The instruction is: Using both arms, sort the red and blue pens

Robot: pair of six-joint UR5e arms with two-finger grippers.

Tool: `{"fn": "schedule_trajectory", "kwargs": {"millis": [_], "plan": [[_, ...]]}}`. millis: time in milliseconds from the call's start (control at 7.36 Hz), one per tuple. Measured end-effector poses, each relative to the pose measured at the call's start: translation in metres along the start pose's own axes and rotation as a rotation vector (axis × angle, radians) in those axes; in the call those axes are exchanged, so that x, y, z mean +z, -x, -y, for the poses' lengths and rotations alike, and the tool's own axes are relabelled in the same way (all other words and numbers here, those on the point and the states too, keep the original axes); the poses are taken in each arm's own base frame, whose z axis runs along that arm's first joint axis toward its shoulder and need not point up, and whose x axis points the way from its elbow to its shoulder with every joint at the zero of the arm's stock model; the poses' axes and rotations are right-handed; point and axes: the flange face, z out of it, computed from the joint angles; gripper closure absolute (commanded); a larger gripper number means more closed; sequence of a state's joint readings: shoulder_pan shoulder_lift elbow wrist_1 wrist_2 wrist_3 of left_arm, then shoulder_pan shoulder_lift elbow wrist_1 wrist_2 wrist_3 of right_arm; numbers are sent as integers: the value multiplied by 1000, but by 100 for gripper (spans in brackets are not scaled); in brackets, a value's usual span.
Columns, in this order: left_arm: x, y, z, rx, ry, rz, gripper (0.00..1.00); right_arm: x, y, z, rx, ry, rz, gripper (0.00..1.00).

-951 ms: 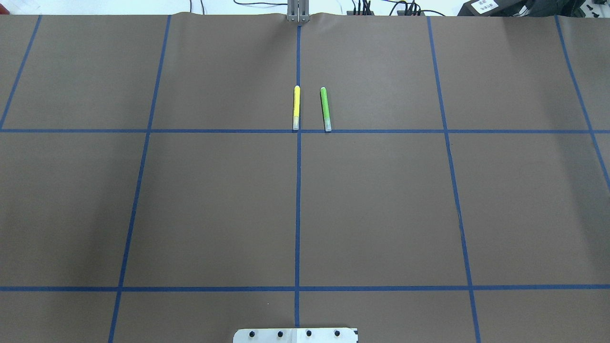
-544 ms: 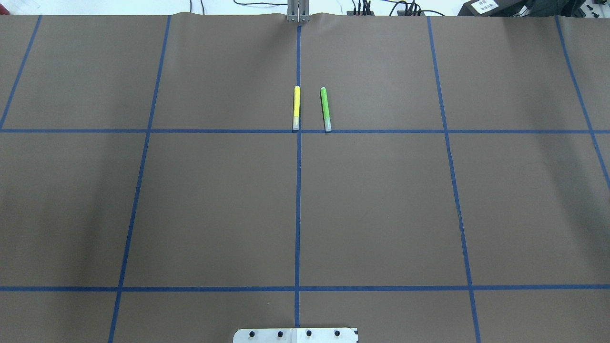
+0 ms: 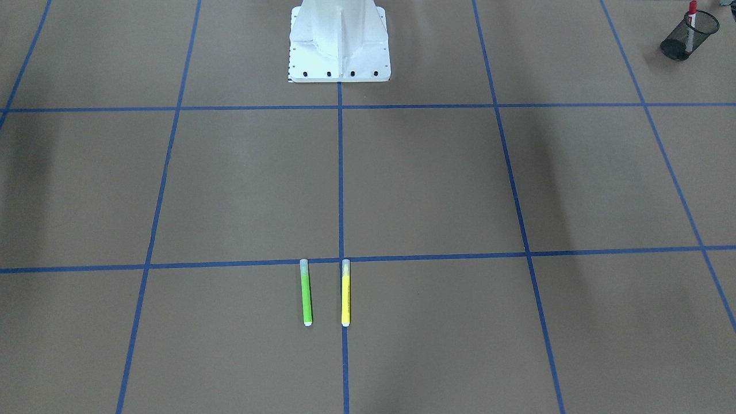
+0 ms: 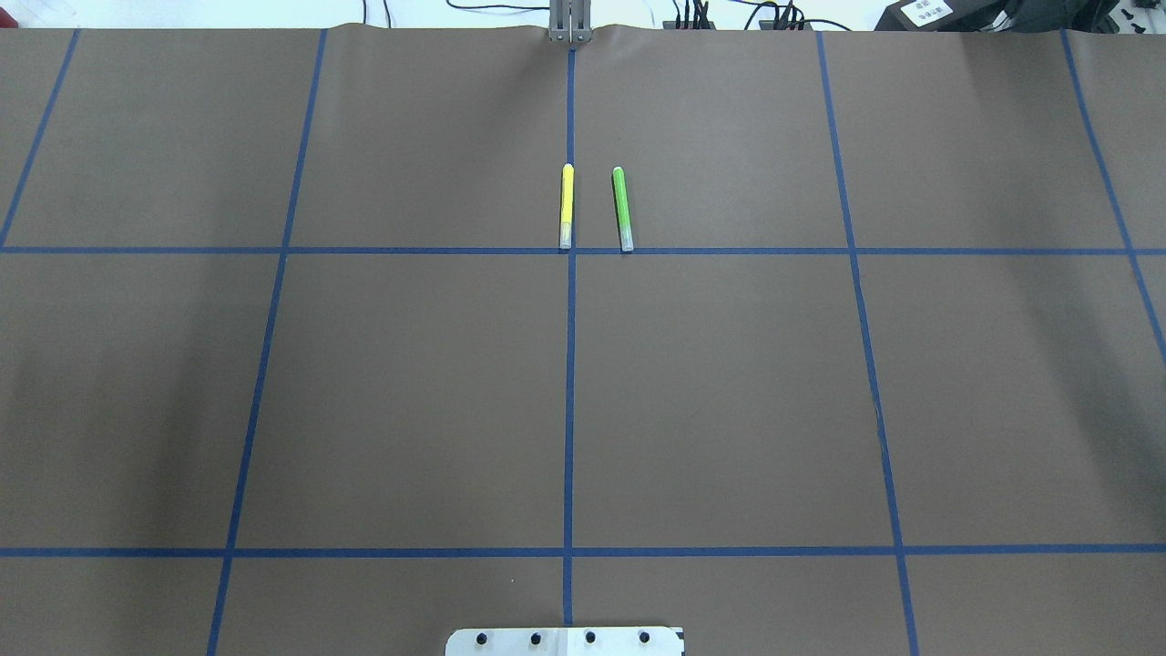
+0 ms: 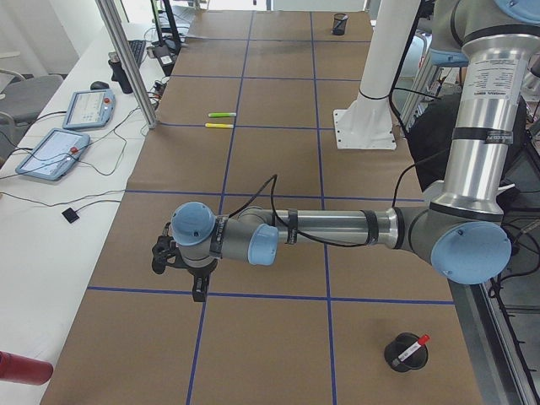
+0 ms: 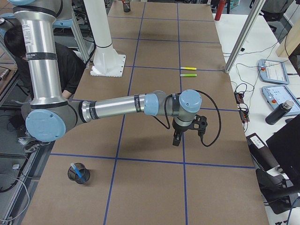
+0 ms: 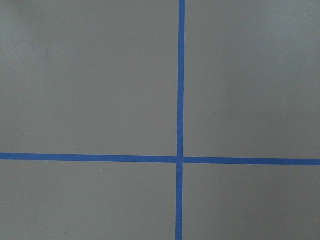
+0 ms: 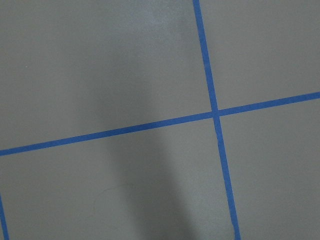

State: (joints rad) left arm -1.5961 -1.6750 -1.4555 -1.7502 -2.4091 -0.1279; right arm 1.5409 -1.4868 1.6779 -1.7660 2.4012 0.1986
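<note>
The red pen [image 3: 692, 10] stands in a black mesh cup [image 3: 681, 43] at the front-facing view's top right corner. The exterior left view shows this red pen [image 5: 414, 347] in its cup [image 5: 393, 354] near my left arm's elbow. The blue pen [image 6: 77, 171] stands in another black cup [image 6: 71, 177] beside my right arm. My left gripper [image 5: 199, 289] hangs well above the paper, seen only from the side, so I cannot tell its state. My right gripper [image 6: 176, 140] hangs likewise, and I cannot tell its state either. Both wrist views show only brown paper and blue tape.
A yellow marker [image 4: 567, 206] and a green marker [image 4: 622, 208] lie parallel at the table's far middle. The white pedestal base [image 3: 339, 43] stands at the robot's side. Tablets [image 5: 52, 153] and cables lie on the side table; a person [image 6: 14, 44] sits behind the robot.
</note>
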Motion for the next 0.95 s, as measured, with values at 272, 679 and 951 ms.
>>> {"fn": "schedule_trajectory", "kwargs": {"millis": [272,679,951], "plan": [[2,4,-5,-2,5,2,0,12,-18,-9,-45,18,-34,0],[-1,1,-8,0,-1,4,0,20,-47,-27,-67,36,-39,0],[-5,-8,-3,-4,-11,18,0,19,-59,-34,-69,34,-37,0]]}}
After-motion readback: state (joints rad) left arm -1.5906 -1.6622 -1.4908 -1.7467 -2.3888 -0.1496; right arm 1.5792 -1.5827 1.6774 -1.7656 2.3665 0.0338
